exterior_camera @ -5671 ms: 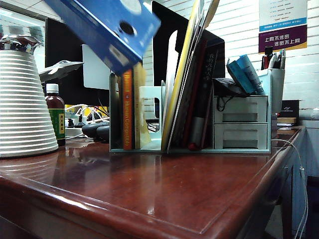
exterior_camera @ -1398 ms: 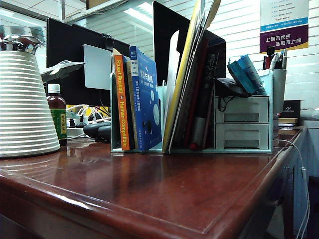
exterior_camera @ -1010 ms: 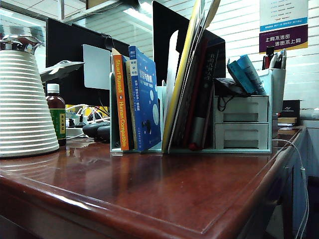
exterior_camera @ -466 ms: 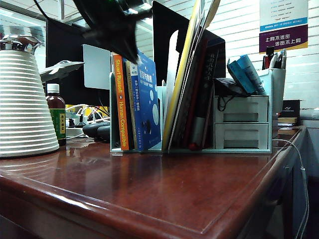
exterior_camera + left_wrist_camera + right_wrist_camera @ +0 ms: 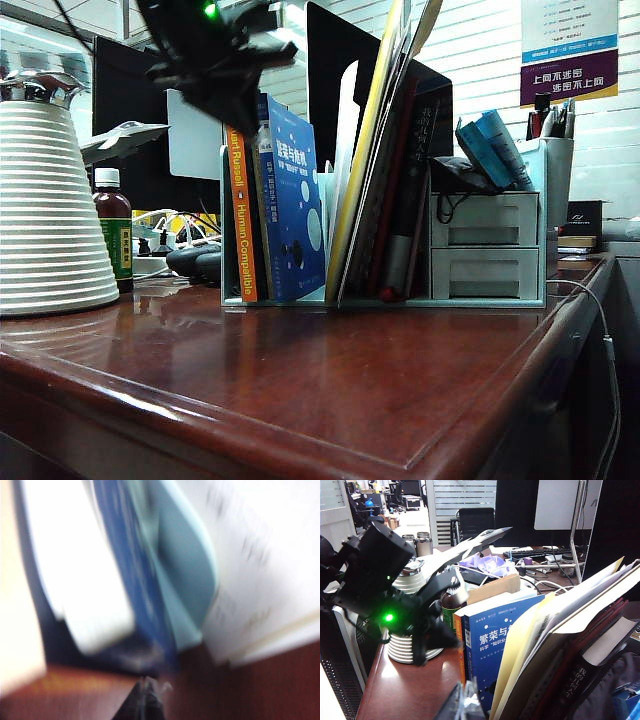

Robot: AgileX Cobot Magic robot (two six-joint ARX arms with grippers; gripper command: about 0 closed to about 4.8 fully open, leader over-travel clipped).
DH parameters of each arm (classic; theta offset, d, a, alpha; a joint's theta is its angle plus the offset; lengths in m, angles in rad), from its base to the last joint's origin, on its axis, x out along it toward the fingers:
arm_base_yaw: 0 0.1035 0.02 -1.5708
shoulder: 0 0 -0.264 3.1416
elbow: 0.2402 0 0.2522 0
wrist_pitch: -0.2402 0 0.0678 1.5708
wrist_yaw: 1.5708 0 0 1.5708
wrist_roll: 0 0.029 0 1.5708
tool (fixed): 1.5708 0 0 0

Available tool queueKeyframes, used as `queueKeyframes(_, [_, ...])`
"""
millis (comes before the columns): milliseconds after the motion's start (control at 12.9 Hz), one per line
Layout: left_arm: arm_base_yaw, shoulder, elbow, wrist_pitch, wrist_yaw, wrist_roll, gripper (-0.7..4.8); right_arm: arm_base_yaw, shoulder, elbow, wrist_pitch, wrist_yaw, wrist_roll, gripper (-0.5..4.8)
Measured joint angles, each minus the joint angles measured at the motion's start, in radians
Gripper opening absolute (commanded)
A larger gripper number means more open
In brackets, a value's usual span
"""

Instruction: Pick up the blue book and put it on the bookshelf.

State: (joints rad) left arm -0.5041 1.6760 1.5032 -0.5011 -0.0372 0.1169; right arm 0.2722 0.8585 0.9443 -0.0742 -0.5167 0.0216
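The blue book [image 5: 293,205] stands upright in the bookshelf [image 5: 226,225], between an orange-spined book [image 5: 243,225] and a teal divider panel. My left gripper [image 5: 240,122] hangs shut just above the tops of the orange-spined book and the blue book; whether it touches them I cannot tell. In the blurred left wrist view its fingertips [image 5: 145,686] are pressed together before the blue book [image 5: 132,585] and the divider [image 5: 185,575]. My right gripper [image 5: 468,690] is shut and empty, high up and well away from the blue book [image 5: 502,642], looking at the left arm [image 5: 385,580].
Yellow folders [image 5: 372,150] and dark books lean in the right-hand bay. A grey two-drawer organizer [image 5: 485,245] and a pen holder [image 5: 556,165] stand to the right. At the left are a white ribbed jug [image 5: 50,200] and a brown bottle [image 5: 113,235]. Monitors stand behind.
The blue book, earlier held in the air, now stands in the bookshelf. My left gripper has come back down from the upper left to the tops of the books.
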Motion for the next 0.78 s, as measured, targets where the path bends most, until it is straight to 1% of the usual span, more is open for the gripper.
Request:
queueKeyframes(78, [0.0,0.0,0.0,-0.024,0.011,0.002,-0.06,0.0,0.0,0.0,0.0,0.0,0.0,-0.06])
queueKeyframes(155, [-0.001,0.002,0.0,-0.02,0.031,0.002,-0.06,0.0,0.0,0.0,0.0,0.0,0.0,-0.06])
queueKeyframes(233, [-0.001,0.007,0.0,0.029,0.035,0.002,-0.06,0.0,0.0,0.0,0.0,0.0,0.0,-0.06])
queueKeyframes(388, [0.0,0.02,0.0,0.078,0.039,0.002,-0.06,0.0,0.0,0.0,0.0,0.0,0.0,-0.06])
queueKeyframes(544, [0.007,0.105,-0.001,0.184,0.044,0.003,-0.06,0.0,-0.01,0.0,-0.008,0.0,0.0,-0.06])
queueKeyframes(777, [0.026,0.116,-0.001,0.243,0.006,0.006,-0.06,0.0,-0.012,0.0,-0.014,0.0,0.0,-0.06])
